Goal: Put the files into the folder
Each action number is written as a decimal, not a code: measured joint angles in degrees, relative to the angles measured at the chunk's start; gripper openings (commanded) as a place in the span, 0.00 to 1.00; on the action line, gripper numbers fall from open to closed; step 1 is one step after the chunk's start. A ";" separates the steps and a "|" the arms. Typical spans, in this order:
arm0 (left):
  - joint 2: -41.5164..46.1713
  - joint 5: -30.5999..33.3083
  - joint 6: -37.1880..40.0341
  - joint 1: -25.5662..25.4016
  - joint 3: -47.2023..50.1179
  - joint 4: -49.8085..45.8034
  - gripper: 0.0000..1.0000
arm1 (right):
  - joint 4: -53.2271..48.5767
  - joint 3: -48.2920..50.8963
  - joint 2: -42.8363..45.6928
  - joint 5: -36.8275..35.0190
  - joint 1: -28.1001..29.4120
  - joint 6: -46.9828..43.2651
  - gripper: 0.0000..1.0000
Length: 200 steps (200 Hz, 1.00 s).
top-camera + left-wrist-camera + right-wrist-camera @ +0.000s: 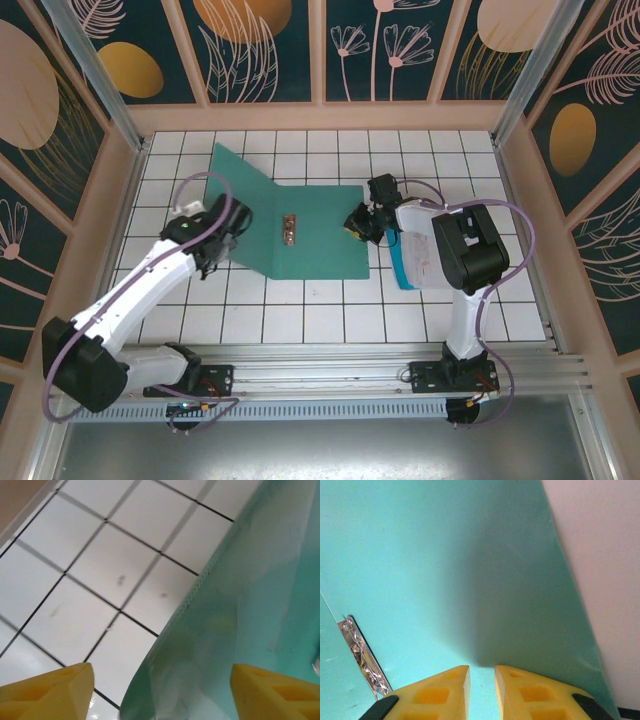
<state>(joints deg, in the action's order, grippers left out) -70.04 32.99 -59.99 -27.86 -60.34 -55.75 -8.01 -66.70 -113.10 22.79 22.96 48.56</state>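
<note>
Plainly, the folder (pixel 320 235) lies open near the middle of the desk (pixel 300 310), and both arms are placed to keep it open. Its right cover lies flat. Its left cover stands tilted up from the spine, where a small metal clip (pixel 289 228) shows. The left end effector (pixel 222 238) sits at the outer edge of that raised cover. In the left wrist view its fingers stand wide apart with the cover's edge between them but not pinched, so it is open and gripping nothing; the cover looks propped rather than held. The right end effector (pixel 358 222) rests at the right edge of the flat cover, fingers drawn nearly together with only a thin gap and nothing between them. I judge it is there to press that cover down so the folder cannot slide or fold shut. Just right of the folder, partly under the right arm, is a white thing with a blue edge (pixel 410 258). It may be the files, as faint lines of print can be made out on it. No sheets lie on the open covers, so the filing itself seems not yet begun.
</note>
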 measured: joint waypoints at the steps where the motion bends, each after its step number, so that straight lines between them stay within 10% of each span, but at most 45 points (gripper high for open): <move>1: 0.13 -0.09 -0.17 0.22 0.09 0.00 0.81 | 0.00 0.00 0.00 0.00 0.00 0.00 0.24; 89: 6.56 2.23 -10.05 3.61 -9.05 -4.24 0.81 | 0.09 -0.24 0.00 0.90 -0.09 -0.02 0.28; 200: -28.89 -22.56 16.24 -2.16 -22.21 9.70 0.67 | -5.09 -4.22 9.16 -0.66 -3.26 -1.31 0.46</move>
<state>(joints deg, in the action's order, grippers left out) -98.94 10.44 -43.75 -30.02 -82.54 -46.04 -13.10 -70.91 -103.94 22.13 19.70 47.24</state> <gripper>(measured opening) 0.683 0.464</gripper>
